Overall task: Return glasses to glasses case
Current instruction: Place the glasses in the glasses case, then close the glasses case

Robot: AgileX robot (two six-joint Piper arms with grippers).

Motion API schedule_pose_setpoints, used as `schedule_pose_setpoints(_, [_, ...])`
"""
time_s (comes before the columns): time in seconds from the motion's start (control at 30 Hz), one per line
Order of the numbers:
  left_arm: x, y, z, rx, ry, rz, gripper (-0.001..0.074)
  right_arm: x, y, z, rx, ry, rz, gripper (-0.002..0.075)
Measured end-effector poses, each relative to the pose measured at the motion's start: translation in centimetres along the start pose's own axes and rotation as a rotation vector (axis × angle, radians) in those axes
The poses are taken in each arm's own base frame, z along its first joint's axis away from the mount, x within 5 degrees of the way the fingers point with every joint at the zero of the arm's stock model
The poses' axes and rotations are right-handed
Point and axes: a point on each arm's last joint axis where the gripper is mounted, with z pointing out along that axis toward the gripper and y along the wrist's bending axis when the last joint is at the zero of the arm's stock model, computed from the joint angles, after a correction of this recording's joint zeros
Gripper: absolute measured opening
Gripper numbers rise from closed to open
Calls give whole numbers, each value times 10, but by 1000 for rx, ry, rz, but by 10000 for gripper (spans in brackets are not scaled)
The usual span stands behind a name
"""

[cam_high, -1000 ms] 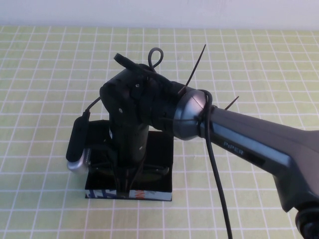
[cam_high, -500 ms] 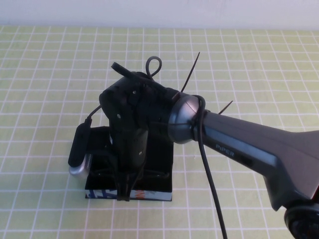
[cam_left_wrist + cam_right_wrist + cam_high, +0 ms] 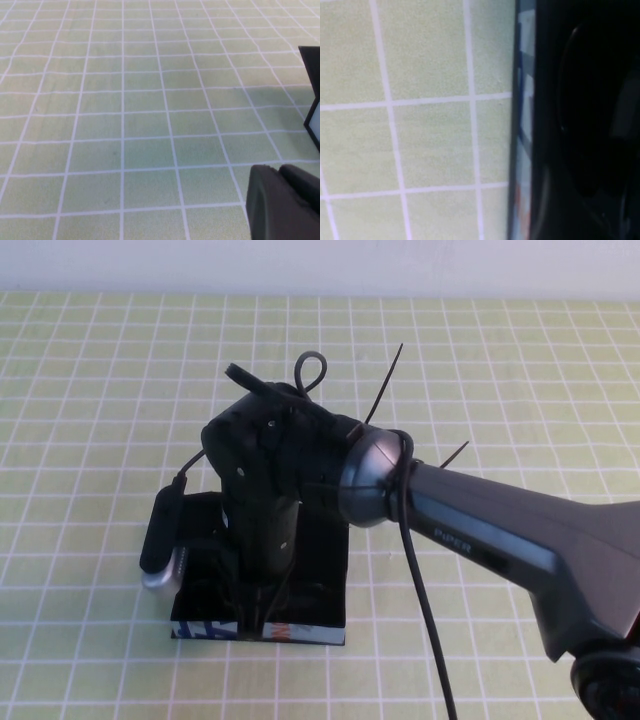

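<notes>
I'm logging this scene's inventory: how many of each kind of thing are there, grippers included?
Glasses case: 1
Glasses, dim shape inside the case: 1
Grippers: 2 (right gripper down in the case; left gripper over the table, beside the case)
Total: 4

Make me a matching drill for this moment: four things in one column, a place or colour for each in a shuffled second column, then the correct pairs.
Things:
1. right gripper
2. left gripper
3. glasses case
4. table cover

Descriptions:
A. yellow-green with a white grid
B. black box with a blue-grey front edge
C. lowered into the case, at its front edge
D. above bare cover, away from the work, seen only in its own wrist view

Pairs: 1-C, 2-D, 3-B, 4-A
</notes>
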Motion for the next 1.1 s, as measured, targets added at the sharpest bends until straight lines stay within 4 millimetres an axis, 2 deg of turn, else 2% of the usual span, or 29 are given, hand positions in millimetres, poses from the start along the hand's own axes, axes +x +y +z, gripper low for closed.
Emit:
schedule_pose_setpoints(0.1, [0,0,0,0,0,0,-4,1,-1,0,11,8,-5,309])
schedule_pose_setpoints(0.17, [0,0,0,0,0,0,-4,2,-2,-3,27,12,-9,326])
schedule_pose_setpoints(0.43, [0,0,0,0,0,0,-4,11,-9,-43,111,-28,-2,330])
schedule_pose_setpoints(0.53, [0,0,0,0,0,0,-4,20,-17,-62,144,-55,40,274])
schedule_pose_setpoints(0.7, [0,0,0,0,0,0,-4,45,-38,-87,187,-86,170,61])
schedule_pose_setpoints(0.77, [0,0,0,0,0,0,-4,57,-50,-91,196,-86,243,22])
schedule_pose_setpoints(0.93, [0,0,0,0,0,0,-4,87,-75,-95,155,-130,426,-8])
schedule_pose_setpoints(1.1, [0,0,0,0,0,0,-4,95,-82,-97,60,-218,519,-11])
